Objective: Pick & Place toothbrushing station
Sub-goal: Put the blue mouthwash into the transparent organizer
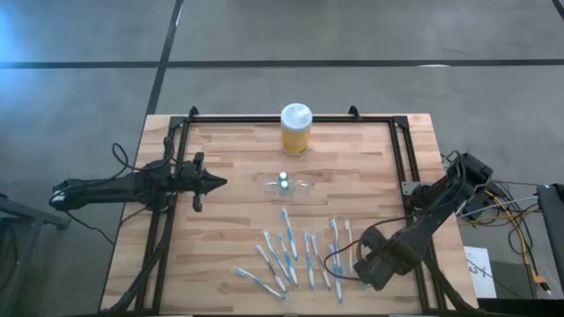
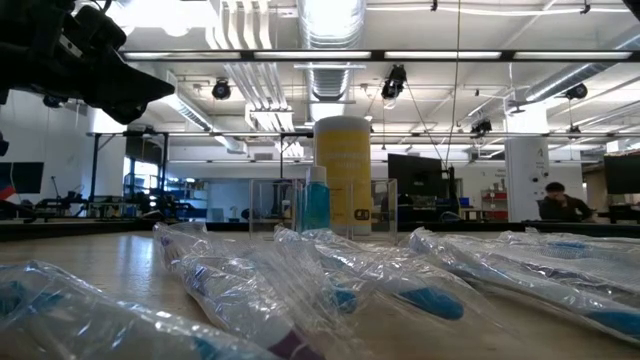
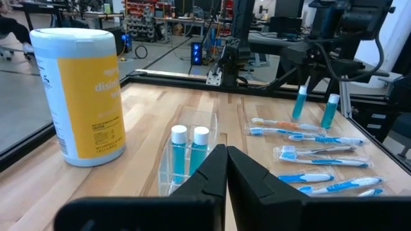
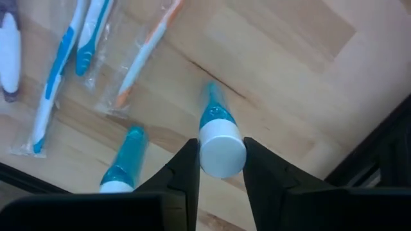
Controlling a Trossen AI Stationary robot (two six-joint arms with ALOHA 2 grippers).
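- From above, we see the left gripper (image 1: 214, 183) hovering over the wooden table (image 1: 220, 238), left of the clear holder (image 1: 286, 187), its fingers pressed together and holding nothing. The right gripper (image 1: 363, 264) sits low at the table's right side, just beside the spread of wrapped toothbrushes (image 1: 291, 251). The yellow jar (image 1: 296, 129) stands at the far edge, beyond the holder.
- At table height, we see the wrapped toothbrushes (image 2: 400, 275) lying across the foreground, with the holder (image 2: 300, 208) and a blue tube (image 2: 316, 203) in it standing behind them, in front of the jar (image 2: 342, 176). A person (image 2: 560, 203) sits far off in the room.
- Through the left wrist, we see its fingers (image 3: 212, 173) closed tip to tip, pointing at the holder (image 3: 186, 154), which contains two white-capped blue tubes (image 3: 189, 151); the jar (image 3: 80, 93) stands beside it.
- Through the right wrist, we see its fingers (image 4: 183, 170) clamped on either side of a white-capped blue tube (image 4: 218, 138) standing upright; another tube (image 4: 122, 167) stands nearby.
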